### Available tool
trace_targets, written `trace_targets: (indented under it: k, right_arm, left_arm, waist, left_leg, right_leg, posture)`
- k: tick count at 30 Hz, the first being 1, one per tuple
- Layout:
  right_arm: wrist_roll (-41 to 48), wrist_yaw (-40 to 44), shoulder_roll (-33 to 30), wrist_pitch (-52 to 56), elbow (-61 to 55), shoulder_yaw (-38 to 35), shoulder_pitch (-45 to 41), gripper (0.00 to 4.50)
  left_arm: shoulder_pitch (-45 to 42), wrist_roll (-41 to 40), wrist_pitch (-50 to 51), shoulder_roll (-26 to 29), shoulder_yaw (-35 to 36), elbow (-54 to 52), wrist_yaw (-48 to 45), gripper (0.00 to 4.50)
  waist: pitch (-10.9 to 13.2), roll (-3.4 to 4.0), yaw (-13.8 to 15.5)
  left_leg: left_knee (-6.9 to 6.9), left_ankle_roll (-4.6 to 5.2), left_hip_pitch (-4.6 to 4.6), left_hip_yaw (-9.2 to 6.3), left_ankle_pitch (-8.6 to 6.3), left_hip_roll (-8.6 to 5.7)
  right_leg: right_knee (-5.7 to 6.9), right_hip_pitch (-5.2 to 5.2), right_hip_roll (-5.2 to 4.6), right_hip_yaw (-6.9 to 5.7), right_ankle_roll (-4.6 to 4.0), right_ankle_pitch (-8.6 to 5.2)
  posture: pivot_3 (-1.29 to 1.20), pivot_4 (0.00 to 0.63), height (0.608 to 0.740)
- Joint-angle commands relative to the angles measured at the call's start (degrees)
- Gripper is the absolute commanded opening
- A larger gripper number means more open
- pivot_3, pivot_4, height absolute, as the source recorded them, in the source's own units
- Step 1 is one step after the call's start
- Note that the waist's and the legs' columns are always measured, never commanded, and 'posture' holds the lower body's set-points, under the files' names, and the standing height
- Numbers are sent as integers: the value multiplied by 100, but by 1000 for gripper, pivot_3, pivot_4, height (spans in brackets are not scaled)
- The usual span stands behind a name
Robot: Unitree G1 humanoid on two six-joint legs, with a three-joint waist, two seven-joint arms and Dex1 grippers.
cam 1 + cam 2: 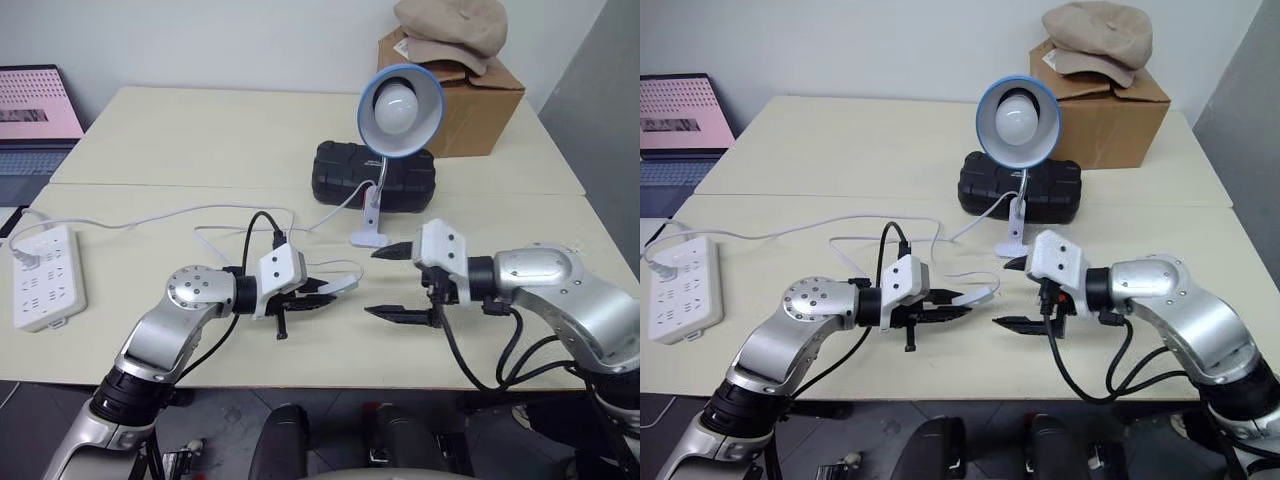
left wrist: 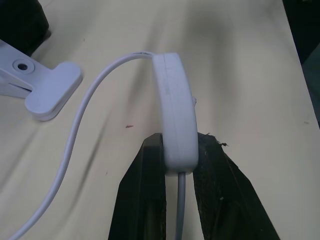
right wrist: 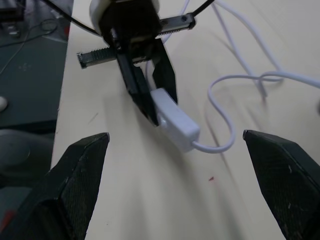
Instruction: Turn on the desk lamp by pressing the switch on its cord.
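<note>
White is most of what I have to work with: one desk lamp [image 1: 400, 105], one cord [image 1: 200, 215], one switch [image 1: 340, 286] and one power strip [image 1: 45, 276]. Two grippers face each other over the near half of the cream table [image 1: 200, 130]. My left gripper [image 1: 312, 297] has its two black fingers clamped on one end of the switch, which sticks out past the fingertips toward the right, lifted a little off the table. My right gripper [image 1: 392, 282] has its fingers spread wide apart, one above the other, with nothing between them; it sits just right of the switch, not touching it.

The lamp stands at the middle of the table, beyond the grippers, its blue-rimmed shade and large bulb facing me, its white clip base [image 1: 368, 237] on the tabletop. Behind it lies one black case [image 1: 375, 175], and at the far right one cardboard box [image 1: 465, 100] with a beige cap [image 1: 450, 30] on top. The power strip lies at the near left edge. The cord runs from it in loose loops to the switch.

The switch itself is a slim, smooth, oblong white body, cord entering at each end.
</note>
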Motion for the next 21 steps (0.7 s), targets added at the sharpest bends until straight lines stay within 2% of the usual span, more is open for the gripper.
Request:
trace_targets:
  k: [1, 10, 20, 21]
  right_arm:
    - [-307, 121, 175, -149, 178, 373, -344, 4500]
    - [-708, 311, 518, -270, 536, 791, -749, 4500]
    - [-991, 392, 647, -320, 614, 954, -745, 4500]
    - [-1027, 388, 666, -338, 639, 968, -738, 4320]
  left_arm:
    - [4, 71, -221, 32, -12, -230, 26, 408]
    - [129, 395, -790, 67, -115, -128, 35, 408]
    - [119, 405, -690, 26, -130, -246, 86, 408]
    - [99, 395, -658, 19, -131, -263, 91, 408]
  waist:
    - [0, 0, -2]
    - [0, 0, -2]
    - [0, 0, -2]
    - [0, 1, -2]
  left_leg:
    - [0, 0, 0, 0, 0, 0]
    - [2, 0, 1, -1, 0, 3]
    - [3, 0, 2, 0, 0, 4]
    - [3, 0, 2, -1, 0, 4]
  right_leg:
    - [1, 0, 0, 0, 0, 0]
    - [8, -1, 0, -3, -1, 1]
    - [9, -1, 0, -3, -1, 1]
    - [9, -1, 1, -3, -1, 1]
  posture:
    - [0, 150, 740]
    - [0, 150, 740]
    - [0, 150, 740]
    - [0, 150, 740]
